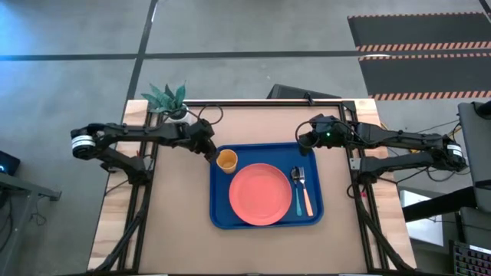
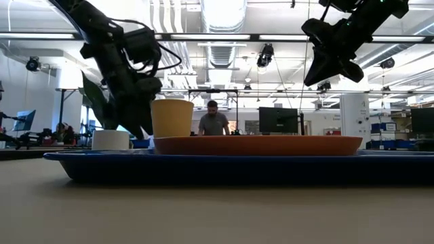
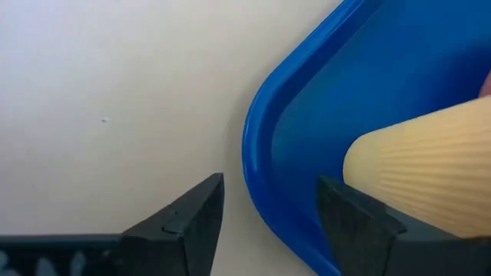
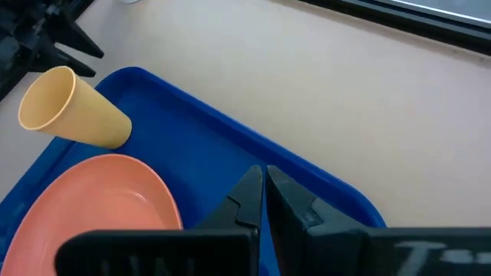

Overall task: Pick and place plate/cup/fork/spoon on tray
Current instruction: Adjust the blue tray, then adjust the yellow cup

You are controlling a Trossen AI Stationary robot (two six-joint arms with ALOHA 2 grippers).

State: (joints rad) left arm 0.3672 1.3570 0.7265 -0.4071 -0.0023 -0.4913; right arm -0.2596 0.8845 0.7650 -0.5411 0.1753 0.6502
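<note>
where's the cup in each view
High view: the cup stands in the tray's far-left corner, by the left gripper.
Low view: cup left of centre, behind the plate.
Left wrist view: cup at the right edge, inside the tray's rim.
Right wrist view: cup at upper left.
Shared landmark: the tray's corner next to the cup.

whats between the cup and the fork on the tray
The plate lies between the cup and the fork, and the spoon lies just beside the fork on the plate's side. The high view shows this.
</note>
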